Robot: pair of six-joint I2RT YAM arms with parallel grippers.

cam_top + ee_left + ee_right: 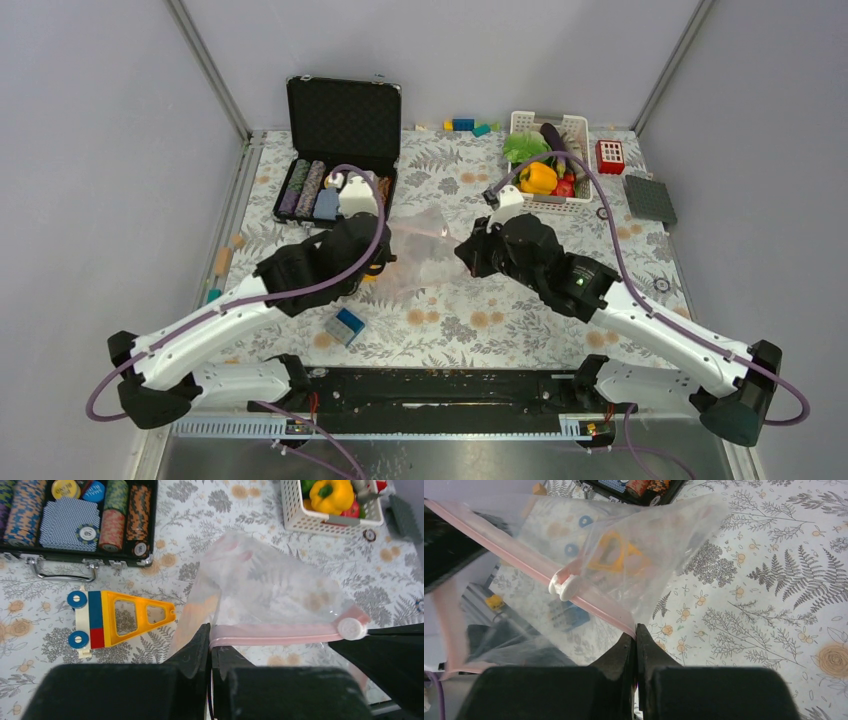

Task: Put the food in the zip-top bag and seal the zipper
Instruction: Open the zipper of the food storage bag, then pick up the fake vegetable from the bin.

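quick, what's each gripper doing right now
Left gripper: closed on the zip-top bag, one zipper end.
Right gripper: closed on the bag's other zipper end.

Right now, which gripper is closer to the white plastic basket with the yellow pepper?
Right. The right gripper, shut on the clear zip-top bag, sits near-left of the white basket; the left gripper holds the bag's other end, farther left, by the black case.

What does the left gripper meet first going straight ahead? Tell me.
The zip-top bag: the left gripper is shut on its pink zipper edge, and the clear film lies directly ahead. Beyond it, probably the tablecloth.
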